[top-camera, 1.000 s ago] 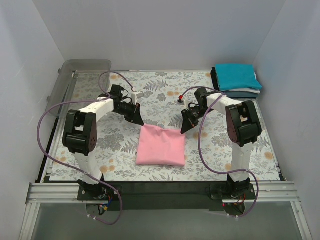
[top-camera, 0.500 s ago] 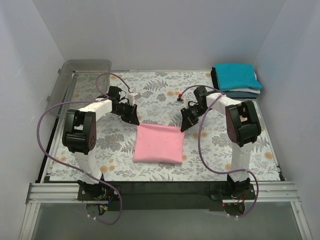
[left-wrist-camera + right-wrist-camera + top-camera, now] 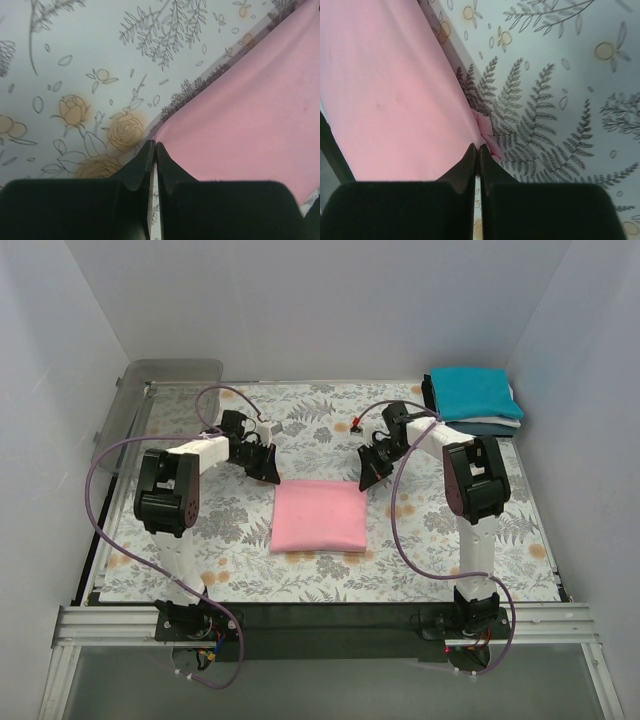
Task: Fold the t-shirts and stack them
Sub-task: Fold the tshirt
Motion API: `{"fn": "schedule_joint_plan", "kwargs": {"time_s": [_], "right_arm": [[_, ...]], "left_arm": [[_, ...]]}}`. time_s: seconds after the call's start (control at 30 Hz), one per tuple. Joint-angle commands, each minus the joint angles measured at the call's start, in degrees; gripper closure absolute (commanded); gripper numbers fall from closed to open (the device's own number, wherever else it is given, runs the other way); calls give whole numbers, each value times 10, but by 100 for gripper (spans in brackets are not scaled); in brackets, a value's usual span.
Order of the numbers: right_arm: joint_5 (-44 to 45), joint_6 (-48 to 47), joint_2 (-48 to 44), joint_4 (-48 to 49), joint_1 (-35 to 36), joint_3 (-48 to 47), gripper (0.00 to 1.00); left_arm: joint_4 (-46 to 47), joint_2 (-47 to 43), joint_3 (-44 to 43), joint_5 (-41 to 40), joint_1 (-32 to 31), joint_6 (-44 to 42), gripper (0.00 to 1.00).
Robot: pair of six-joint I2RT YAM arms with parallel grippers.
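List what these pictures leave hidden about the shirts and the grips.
- Top external: in the stack, the teal t-shirt covers the rest; their edges are too small to count.
- Every view: the pink t-shirt hides its sleeves and lower layers under its own top layer.
- Wrist views: the shut left gripper and right gripper hide how much cloth they pinch; their black bodies cut off the shirt's near part.

The folded t-shirt (image 3: 315,517) lies on the table cloth (image 3: 310,422); the stack (image 3: 473,400) sits back-right.
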State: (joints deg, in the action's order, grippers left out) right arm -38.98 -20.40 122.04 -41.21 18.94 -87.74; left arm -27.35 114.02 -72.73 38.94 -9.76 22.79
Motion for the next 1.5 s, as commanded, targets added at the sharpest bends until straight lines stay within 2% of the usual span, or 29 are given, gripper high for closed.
{"fn": "schedule_joint_plan", "kwargs": {"time_s": [0.0,0.1,0.17,0.23,0.27,0.3,0.4,0.47,0.5,0.53,0.57,0.6,0.63,0.67,0.7,0.73,0.83,1.03,1.23,1.37,1.47], "right_arm": [[31,12,11,19,0,-44,99],[43,16,13,18,-2,-81,99],[38,21,10,16,-5,-100,76],[39,26,-6,14,-7,-120,48],[38,27,-16,14,-10,-122,44],[37,28,-28,15,-11,-118,43],[23,41,-81,17,-14,-96,42],[-27,53,-123,18,-12,-53,31],[-49,73,-133,23,-12,-38,26],[-72,84,-143,24,-11,-18,6],[-123,95,-143,26,-8,-9,2],[-146,111,-141,34,-7,-2,2],[-162,142,-139,45,-2,6,2],[-173,159,-142,60,7,32,2],[-166,177,-145,102,14,47,2],[-154,216,-143,121,20,62,2],[-146,234,-100,144,36,65,2],[-78,231,-16,174,28,24,2],[-26,225,37,188,13,-18,2],[-49,237,23,180,-3,-64,2],[-67,256,-43,172,-4,-43,2]], "left_arm": [[25,12,-36,-31,7,9,100],[21,11,-53,-25,7,21,100],[14,4,-66,-18,9,29,81],[8,-18,-67,1,14,38,71],[7,-30,-66,10,17,52,59],[7,-42,-58,18,18,57,52],[-2,-91,-28,65,20,87,40],[2,-120,-3,124,19,117,39],[24,-129,10,145,18,165,39],[42,-146,41,164,18,189,39],[65,-153,58,204,18,220,39],[129,-161,77,220,16,289,36],[162,-171,114,230,12,332,17],[193,-171,128,243,10,361,13],[231,-168,137,252,4,384,13],[238,-159,141,245,-5,414,12],[245,-124,138,211,-20,437,11],[263,-35,107,142,-19,436,10],[259,47,33,126,-1,404,10],[237,48,-21,159,15,400,9],[209,-3,-20,170,16,390,9]]}}
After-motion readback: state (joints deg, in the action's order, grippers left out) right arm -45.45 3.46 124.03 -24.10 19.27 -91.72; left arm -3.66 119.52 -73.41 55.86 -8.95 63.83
